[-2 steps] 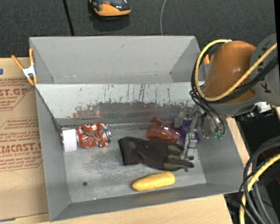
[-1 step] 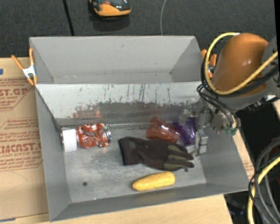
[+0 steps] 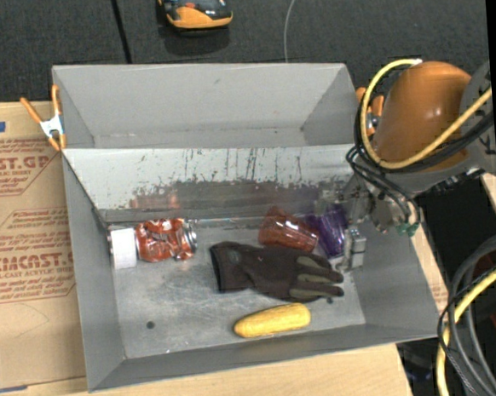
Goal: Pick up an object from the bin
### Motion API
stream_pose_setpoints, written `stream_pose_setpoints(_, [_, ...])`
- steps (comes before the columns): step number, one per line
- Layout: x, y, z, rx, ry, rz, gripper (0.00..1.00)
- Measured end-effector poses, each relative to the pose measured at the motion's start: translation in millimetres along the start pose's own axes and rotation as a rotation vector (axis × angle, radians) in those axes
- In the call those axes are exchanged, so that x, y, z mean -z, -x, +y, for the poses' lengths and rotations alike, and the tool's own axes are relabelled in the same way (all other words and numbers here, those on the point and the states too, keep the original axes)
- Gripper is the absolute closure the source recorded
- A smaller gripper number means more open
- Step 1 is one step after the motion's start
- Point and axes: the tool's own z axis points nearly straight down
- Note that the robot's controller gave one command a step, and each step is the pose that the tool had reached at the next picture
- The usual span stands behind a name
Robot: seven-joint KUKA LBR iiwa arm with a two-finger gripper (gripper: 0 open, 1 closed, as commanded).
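Note:
My gripper (image 3: 354,243) hangs low at the right side of the bin, just right of a purple translucent piece (image 3: 329,229) and touching or nearly touching it. A red translucent cup (image 3: 286,231) lies on its side to the left of the purple piece. Below both, a dark brown glove (image 3: 267,271) lies flat, its finger ends (image 3: 323,283) close under the gripper. I see nothing held in the gripper.
A yellow banana-shaped thing (image 3: 272,321) lies near the bin's front wall. A clear jar with red contents and a white lid (image 3: 153,242) lies at the left. The bin's right wall rises close beside the gripper; bare floor shows at the front left.

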Motion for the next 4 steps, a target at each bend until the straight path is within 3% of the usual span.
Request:
stream_pose_setpoints(1, [-72,-2.4,10,-0.015,0.003,0.012,0.0])
stream_pose_setpoints(2, [-87,-26.1,41,-0.116,0.003,0.017,1.0])
stream_pose_setpoints(4, [-81,-28.2,49,-0.125,0.003,0.016,1.0])
